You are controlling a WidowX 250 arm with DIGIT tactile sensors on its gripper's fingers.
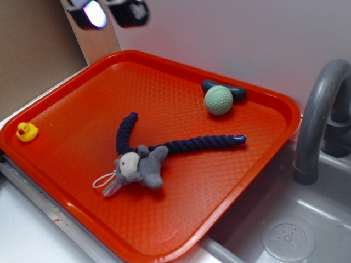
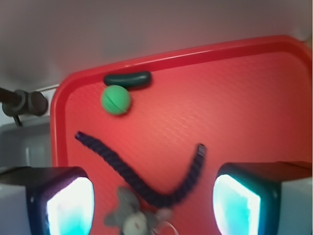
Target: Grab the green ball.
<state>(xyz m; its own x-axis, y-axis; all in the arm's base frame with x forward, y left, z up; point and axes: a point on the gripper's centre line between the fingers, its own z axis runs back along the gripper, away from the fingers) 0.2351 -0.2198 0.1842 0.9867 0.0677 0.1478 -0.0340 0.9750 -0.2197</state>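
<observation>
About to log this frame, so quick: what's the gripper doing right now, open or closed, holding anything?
Gripper: open, holding nothing; it is high above the orange tray, apart from the green ball.

A pale mint-green dimpled ball (image 1: 218, 100) is showing against the orange-red, diamond-textured tray (image 1: 77, 148). Beside the ball a dark blue-grey capsule (image 1: 225, 89) is lying; a navy rope, grey toy (image 1: 143, 166) and yellow duck (image 1: 26, 132) are showing too.

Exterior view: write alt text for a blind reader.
A pale green dimpled ball sits near the far corner of an orange tray, touching a dark capsule-shaped piece. A grey plush toy beside a navy rope lies mid-tray; the open gripper hangs far away.
</observation>
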